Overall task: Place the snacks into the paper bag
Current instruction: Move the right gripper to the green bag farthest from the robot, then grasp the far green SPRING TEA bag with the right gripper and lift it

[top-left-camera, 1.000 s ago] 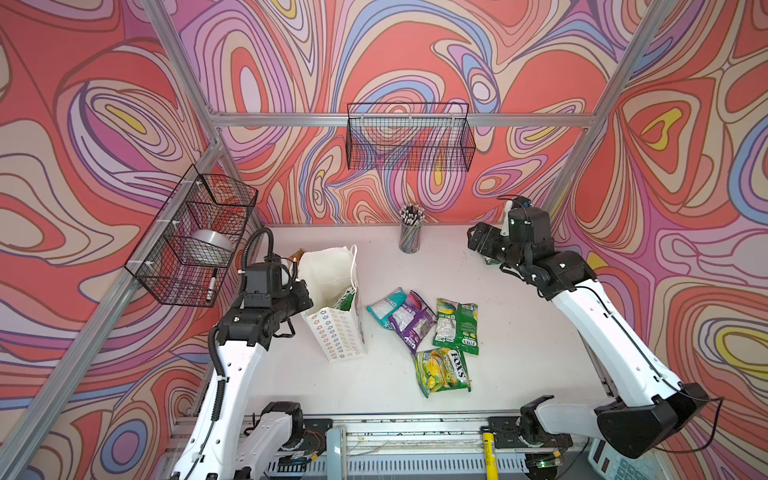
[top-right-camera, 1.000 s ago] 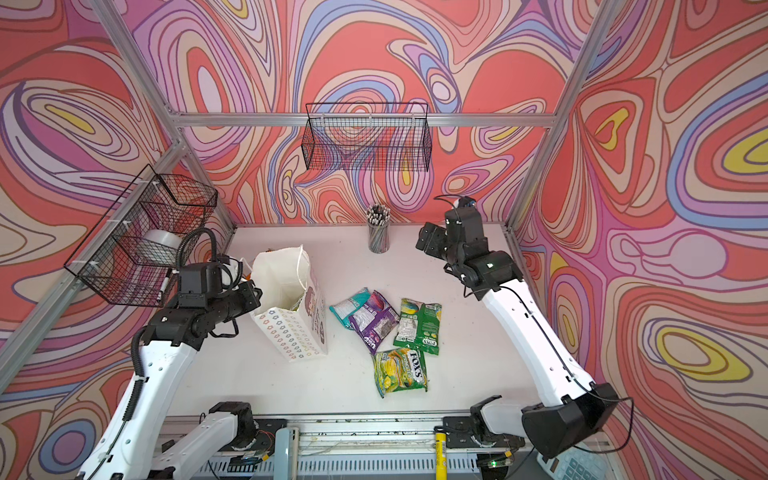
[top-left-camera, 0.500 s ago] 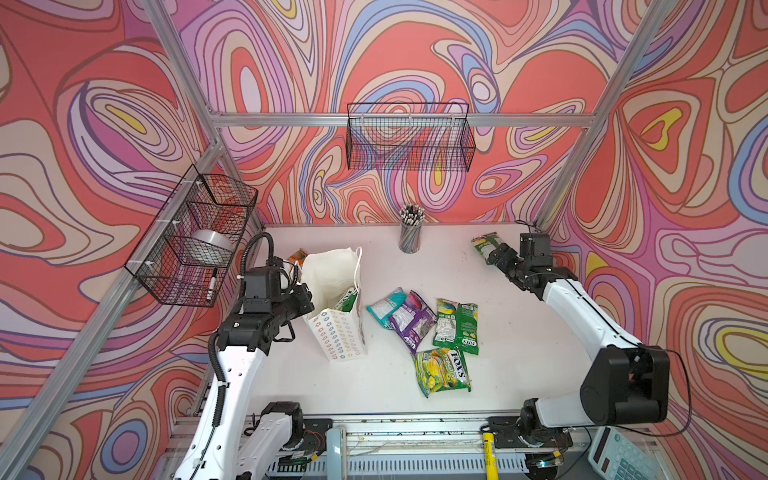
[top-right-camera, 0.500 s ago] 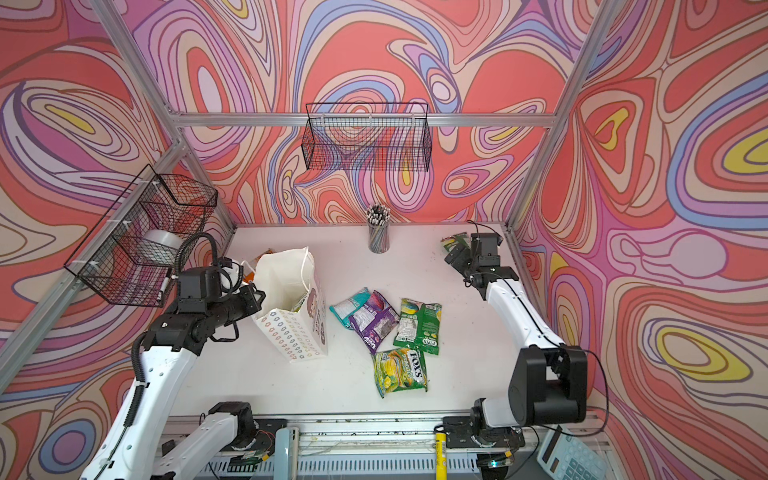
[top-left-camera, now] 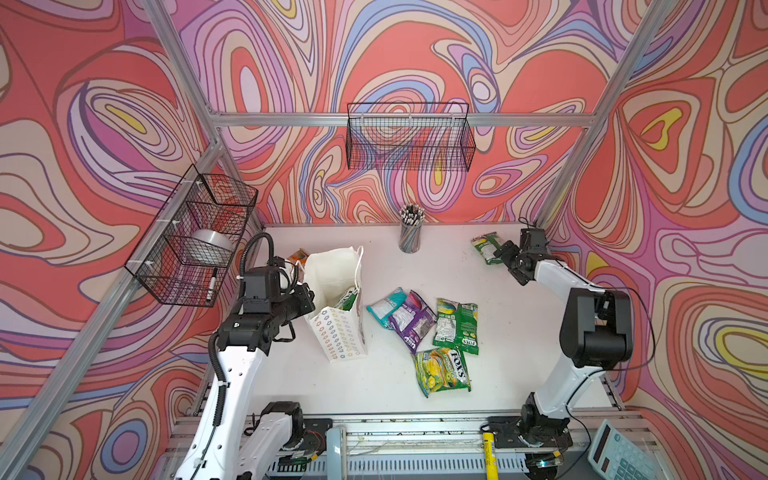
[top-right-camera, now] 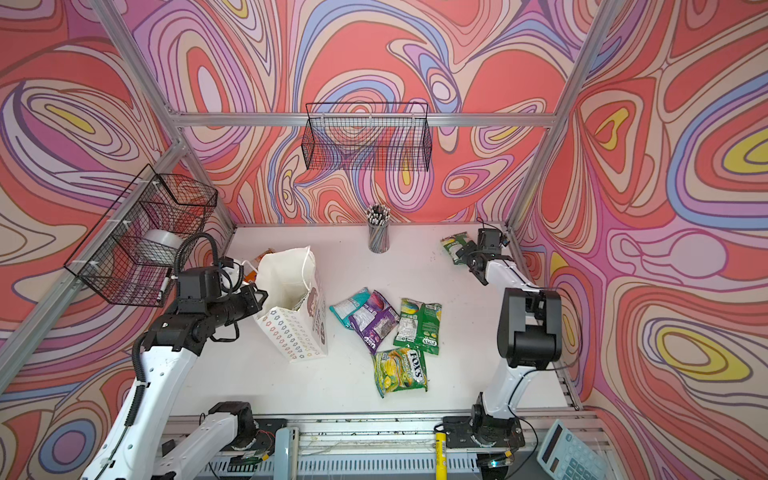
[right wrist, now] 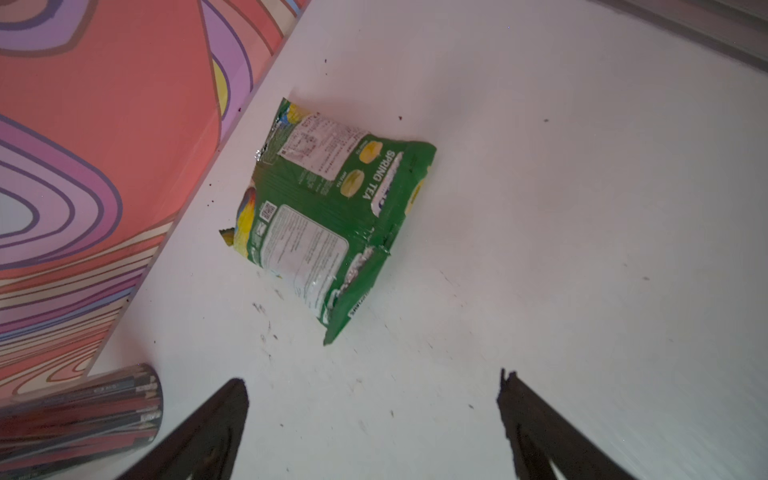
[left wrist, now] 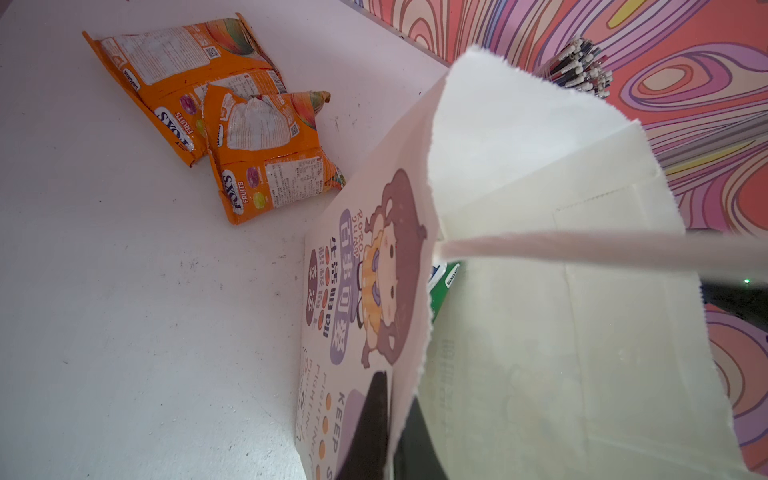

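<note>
Bag [top-left-camera: 338, 332] w/ green pouch [top-left-camera: 348, 298] inside; cup [top-left-camera: 409, 242] w/ pencils [top-left-camera: 411, 212].

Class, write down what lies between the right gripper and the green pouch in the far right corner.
Only bare white table, lightly speckled, separates the open right gripper from the green pouch; the right wrist view shows this.

I'm running a robot test cell in a lab, not anybody's living space. A white left arm [top-left-camera: 232, 374] and right arm [top-left-camera: 590, 328] are bolted to a slotted metal rail [top-left-camera: 415, 428] with bare wiring along it. An aluminium-profile frame [top-left-camera: 399, 119] boxes me in, with swirl-printed panels [top-left-camera: 415, 54] standing as walls. Black wire baskets [top-left-camera: 409, 141] hang off that frame. The snacks [top-left-camera: 455, 328] and paper bag [top-left-camera: 338, 332] sit on a plain white tabletop [top-left-camera: 519, 353], and a calculator [top-left-camera: 619, 453] lies beside the rail.
</note>
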